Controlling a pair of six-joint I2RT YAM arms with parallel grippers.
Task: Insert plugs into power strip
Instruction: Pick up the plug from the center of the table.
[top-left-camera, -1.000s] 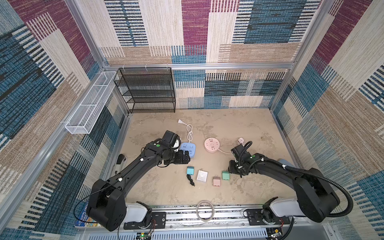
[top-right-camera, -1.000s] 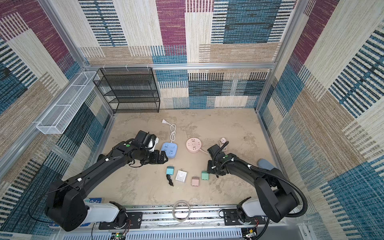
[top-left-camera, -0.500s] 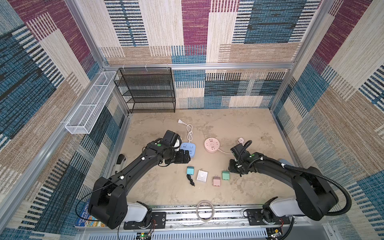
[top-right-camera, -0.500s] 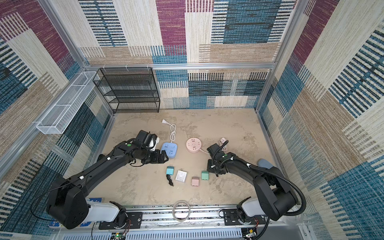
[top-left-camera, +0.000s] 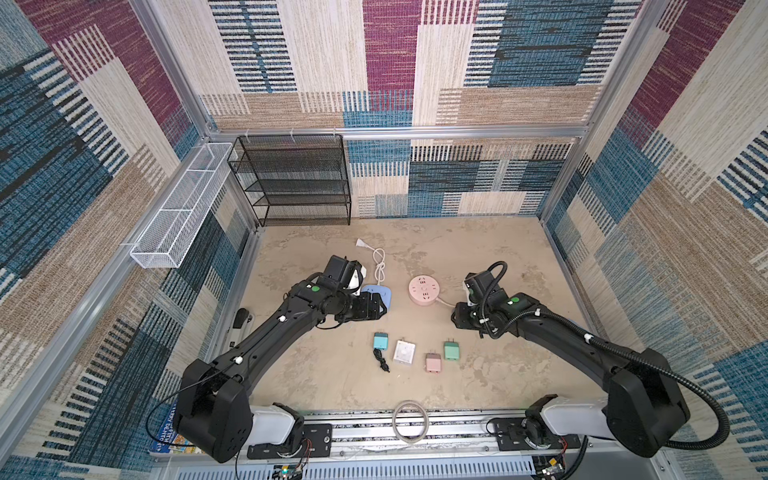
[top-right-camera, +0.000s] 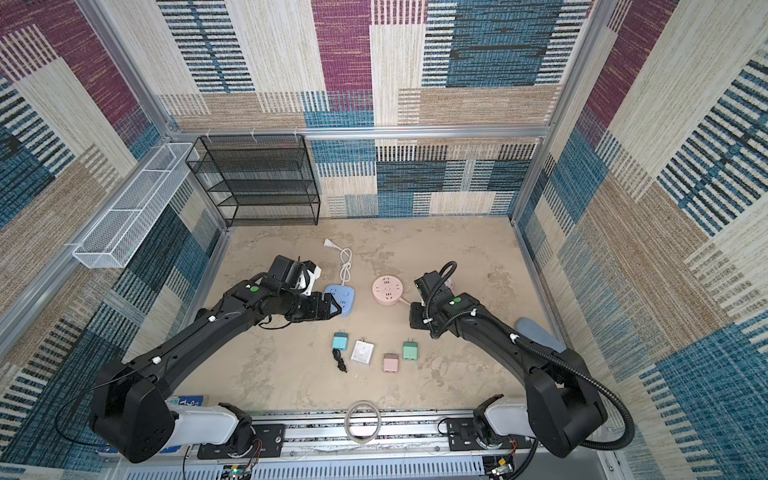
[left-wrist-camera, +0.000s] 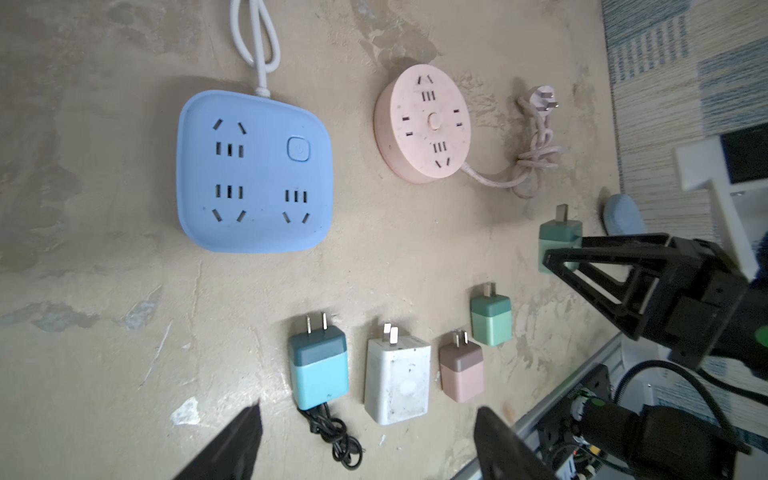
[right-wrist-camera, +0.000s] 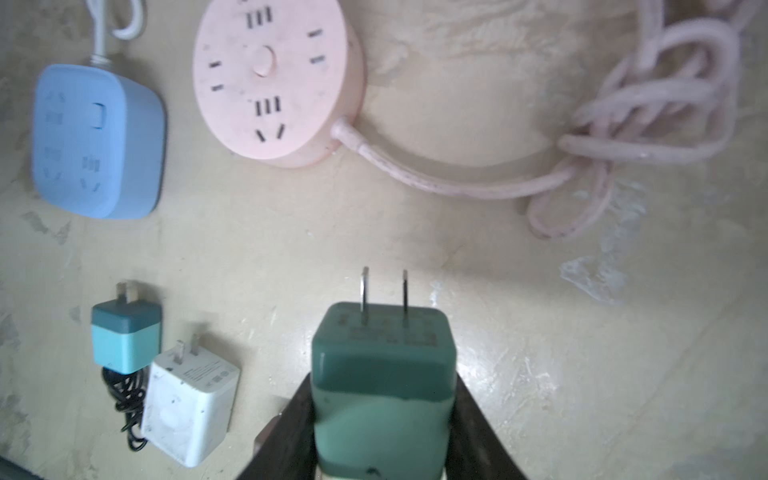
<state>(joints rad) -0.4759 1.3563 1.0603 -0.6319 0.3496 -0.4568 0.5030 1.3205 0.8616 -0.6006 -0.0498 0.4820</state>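
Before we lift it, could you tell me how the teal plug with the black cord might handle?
The teal plug looks rigid and boxy, so probably a stable grip. Its black cord, loosely bundled, would likely dangle and drag.

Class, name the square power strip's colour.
Square power strip: light blue, clearest in left wrist view.

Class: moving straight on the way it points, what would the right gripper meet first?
Probably the bare table top, in front of the pink cord of the round pink power strip; the held mint green plug aims its prongs towards the cord, though height is unclear.
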